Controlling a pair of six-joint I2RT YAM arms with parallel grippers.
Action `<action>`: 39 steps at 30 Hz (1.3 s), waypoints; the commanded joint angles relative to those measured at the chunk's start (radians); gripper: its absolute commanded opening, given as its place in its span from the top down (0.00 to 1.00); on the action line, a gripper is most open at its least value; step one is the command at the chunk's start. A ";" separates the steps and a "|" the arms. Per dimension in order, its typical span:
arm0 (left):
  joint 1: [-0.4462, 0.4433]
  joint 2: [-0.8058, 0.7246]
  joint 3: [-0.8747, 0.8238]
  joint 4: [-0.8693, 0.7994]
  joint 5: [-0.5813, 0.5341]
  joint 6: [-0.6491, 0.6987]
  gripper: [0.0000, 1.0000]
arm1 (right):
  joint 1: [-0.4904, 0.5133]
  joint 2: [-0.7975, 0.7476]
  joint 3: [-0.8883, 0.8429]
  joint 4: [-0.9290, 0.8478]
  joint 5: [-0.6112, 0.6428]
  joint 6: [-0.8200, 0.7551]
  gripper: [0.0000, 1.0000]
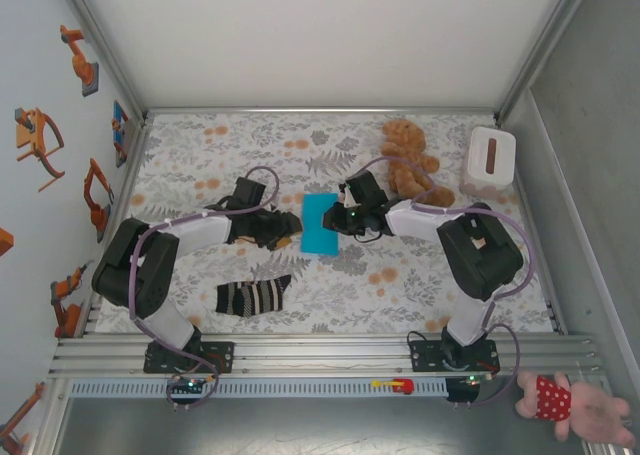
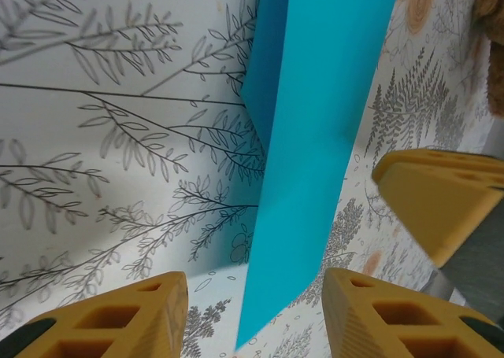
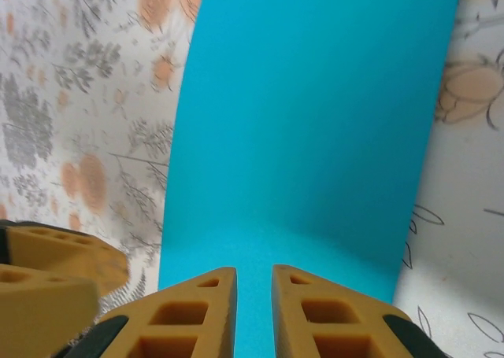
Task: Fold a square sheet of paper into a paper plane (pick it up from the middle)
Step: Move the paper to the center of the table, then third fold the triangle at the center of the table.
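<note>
paper (image 1: 320, 224) (seemingly folded) between grippers

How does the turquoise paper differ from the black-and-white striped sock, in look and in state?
The thin turquoise-blue paper is one plain colour with straight edges; the black-and-white striped sock is patterned, soft and rumpled. The paper lies between the two grippers, and the right gripper has its fingers nearly closed on the paper's edge; the sock lies alone, nearer the arm bases, with nothing touching it. The sock rests on the floral tablecloth.
</note>
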 commanded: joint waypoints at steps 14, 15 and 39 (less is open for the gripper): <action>-0.040 0.102 0.024 0.102 0.104 -0.046 0.53 | -0.024 0.083 -0.013 0.008 0.022 0.066 0.83; -0.041 0.108 0.024 0.114 0.112 -0.053 0.54 | -0.024 0.083 -0.015 0.011 0.021 0.069 0.83; 0.001 0.255 0.181 0.104 0.141 -0.020 0.72 | -0.028 0.109 -0.037 0.015 0.010 0.059 0.83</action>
